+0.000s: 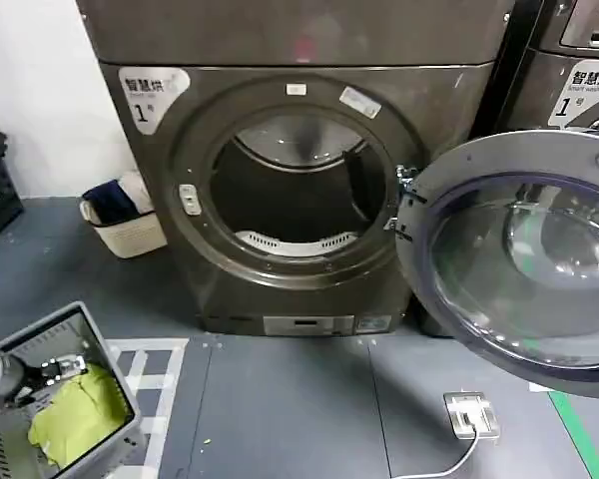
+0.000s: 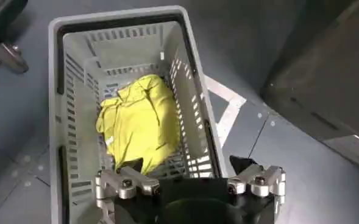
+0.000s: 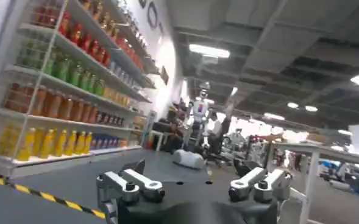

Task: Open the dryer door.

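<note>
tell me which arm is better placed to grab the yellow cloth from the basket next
Left. Its gripper hangs open right above the grey basket holding the yellow cloth; the right gripper points off into the room.

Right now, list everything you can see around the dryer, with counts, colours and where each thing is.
dryer: one, dark grey, centre, drum exposed
dryer door: one, grey rim with glass, swung open to the right
second machine: one, dark grey, right of the dryer
laundry basket: one, grey, on the floor at front left
garment: one, yellow-green, inside the laundry basket
cream basket: one, left of the dryer
floor socket: one, silver, front right
left gripper: open, above the laundry basket
right gripper: open, facing store shelves
</note>
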### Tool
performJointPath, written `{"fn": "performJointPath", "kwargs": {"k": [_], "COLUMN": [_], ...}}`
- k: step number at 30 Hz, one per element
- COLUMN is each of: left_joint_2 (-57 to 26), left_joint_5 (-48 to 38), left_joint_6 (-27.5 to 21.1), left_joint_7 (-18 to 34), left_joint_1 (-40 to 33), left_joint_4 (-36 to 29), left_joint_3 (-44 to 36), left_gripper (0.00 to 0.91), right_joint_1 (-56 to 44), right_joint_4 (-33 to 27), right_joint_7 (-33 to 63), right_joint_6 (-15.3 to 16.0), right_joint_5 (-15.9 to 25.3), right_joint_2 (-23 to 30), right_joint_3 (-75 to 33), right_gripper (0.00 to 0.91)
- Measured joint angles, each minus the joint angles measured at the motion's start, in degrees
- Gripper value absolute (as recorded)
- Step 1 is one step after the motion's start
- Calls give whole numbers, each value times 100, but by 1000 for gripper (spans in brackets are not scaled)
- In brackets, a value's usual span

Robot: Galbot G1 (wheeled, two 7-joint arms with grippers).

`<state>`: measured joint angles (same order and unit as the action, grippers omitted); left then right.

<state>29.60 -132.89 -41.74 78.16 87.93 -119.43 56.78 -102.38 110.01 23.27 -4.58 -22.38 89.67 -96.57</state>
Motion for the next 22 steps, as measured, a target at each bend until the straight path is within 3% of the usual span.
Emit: {"fn": "performJointPath", "kwargs": {"k": [6,22], "left_joint_2": [-15,-51], "left_joint_5": [29,116], "left_joint_6": [-18,-28], "left_joint_7": [-13,-35], "left_joint_1": [5,-13], "left_joint_4": [62,108], "left_joint_3": [-23,-45], "left_gripper": [907,907], "right_joint_1": [9,-16], "right_joint_4": [-76,-259], "right_joint_7": [125,400], "right_joint_6": [124,-100], "right_joint_5": [-258,-297], "right_joint_2": [-56,-50], "right_joint_3": [-156,-197], "right_gripper": [907,907]}}
